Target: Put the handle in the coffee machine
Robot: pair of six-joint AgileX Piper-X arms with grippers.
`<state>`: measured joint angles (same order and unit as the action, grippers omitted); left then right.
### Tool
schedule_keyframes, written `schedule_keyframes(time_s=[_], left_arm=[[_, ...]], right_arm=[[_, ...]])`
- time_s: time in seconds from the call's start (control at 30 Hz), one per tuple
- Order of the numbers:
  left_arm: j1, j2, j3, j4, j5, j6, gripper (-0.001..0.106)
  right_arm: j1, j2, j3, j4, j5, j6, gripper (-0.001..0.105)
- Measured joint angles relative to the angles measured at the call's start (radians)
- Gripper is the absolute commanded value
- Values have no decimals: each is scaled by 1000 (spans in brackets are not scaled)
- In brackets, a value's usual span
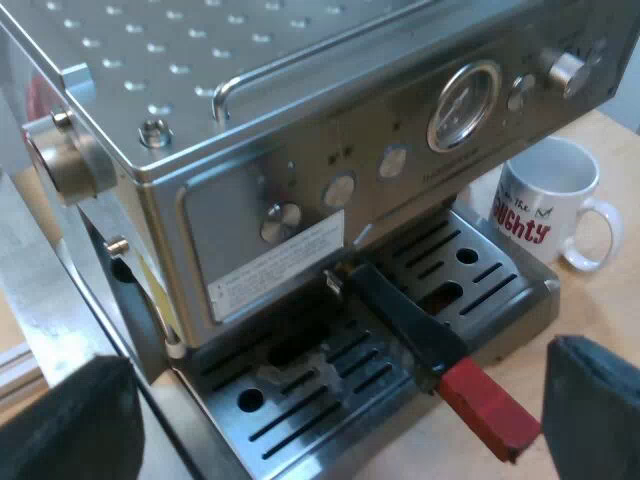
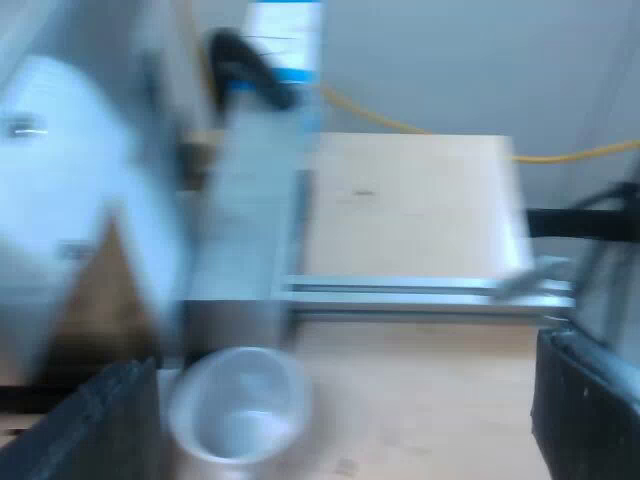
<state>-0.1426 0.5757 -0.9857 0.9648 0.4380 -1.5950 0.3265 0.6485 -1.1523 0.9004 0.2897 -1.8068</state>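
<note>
Holder [image 1: 405, 315] appears seated in the espresso machine [image 1: 250, 120], hence left gripper [image 1: 330, 415] hangs wide and empty; right gripper [image 2: 335, 410] likewise wide, empty.

Bright even light (soft glare on machine [image 1: 300, 150]).

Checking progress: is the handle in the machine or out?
In: the handle runs up under the espresso machine, red end out past the drip tray.

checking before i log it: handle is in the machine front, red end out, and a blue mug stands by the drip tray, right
The mug is white with red lettering, not blue, as the left wrist view shows. The handle in the machine front and the drip tray are as you say.
</note>
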Motion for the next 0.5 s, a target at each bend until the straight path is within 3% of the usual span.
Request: schedule_keyframes(time_s=[0.27, 0.5], left_arm=[[110, -82, 0, 16, -3, 8, 82], [176, -262, -3, 21, -3, 8, 82]], right_arm=[[-107, -77, 0, 111, 0, -40, 77], [-112, -225, 0, 185, 22, -34, 77]])
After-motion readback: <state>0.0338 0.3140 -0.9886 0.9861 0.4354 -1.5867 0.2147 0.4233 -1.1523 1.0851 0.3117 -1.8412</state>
